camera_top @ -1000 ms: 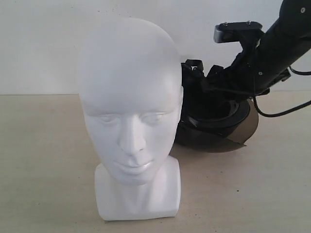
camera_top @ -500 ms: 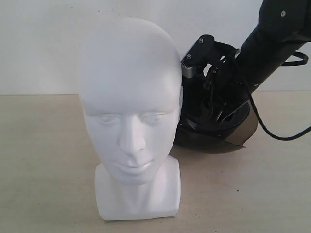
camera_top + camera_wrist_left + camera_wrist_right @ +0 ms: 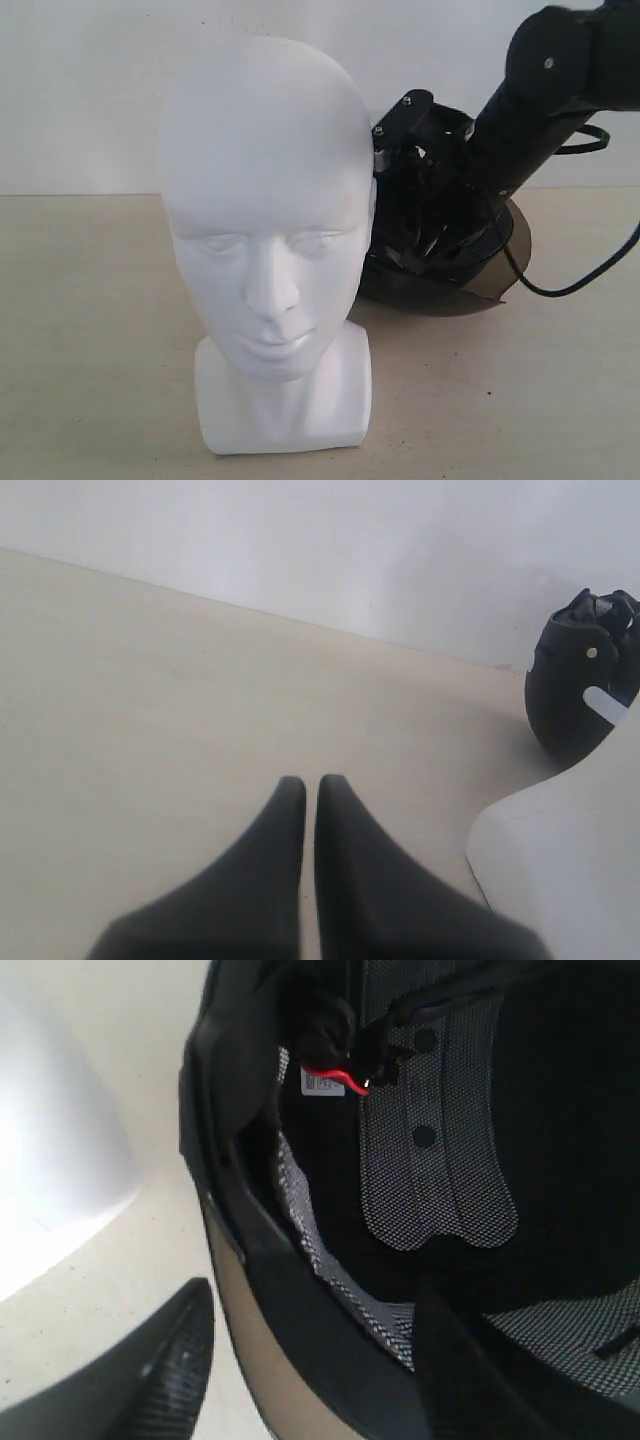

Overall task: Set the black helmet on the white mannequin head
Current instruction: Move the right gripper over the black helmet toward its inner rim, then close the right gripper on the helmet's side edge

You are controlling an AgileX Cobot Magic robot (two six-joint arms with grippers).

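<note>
**Item 1, black helmet** (image 3: pixel 430 280). It lies on the table (image 3: pixel 90 330) behind the white mannequin head and to its right in the exterior view. The opening faces up and the smoky visor (image 3: pixel 508 262) hangs off the far right side. It is not yet lifted.

**Item 2, white mannequin head** (image 3: pixel 265 200). It stands upright on its base near the front of the table, bare-crowned, just beside the helmet.

**Item 3, right tool** (image 3: pixel 312 1295). It stands wide open and straddles the helmet rim (image 3: pixel 255 1250), with one finger (image 3: pixel 170 1370) outside the shell and the other (image 3: pixel 460 1370) inside against the mesh padding (image 3: pixel 440 1150). Bare table shows between the outer finger and the shell, so you hold nothing yet.

**Item 4, left tool** (image 3: pixel 301 790). Its fingers are closed together and empty. It hovers over bare table, well apart from the helmet.

**Handling note, step in hand: grasp the rim.**
- Sink the right tool until both fingers overlap shell and padding deeply. A shallow pinch on the lip will likely slip, as the helmet looks bulky.
- Keep the straps and the red buckle clip (image 3: pixel 335 1077) out of the bite.
- Close squarely across the rim, not across the visor, which probably flexes.
- Lift straight up before you turn the helmet over. The mannequin head stands close by and a sideways swing could topple it.
</note>
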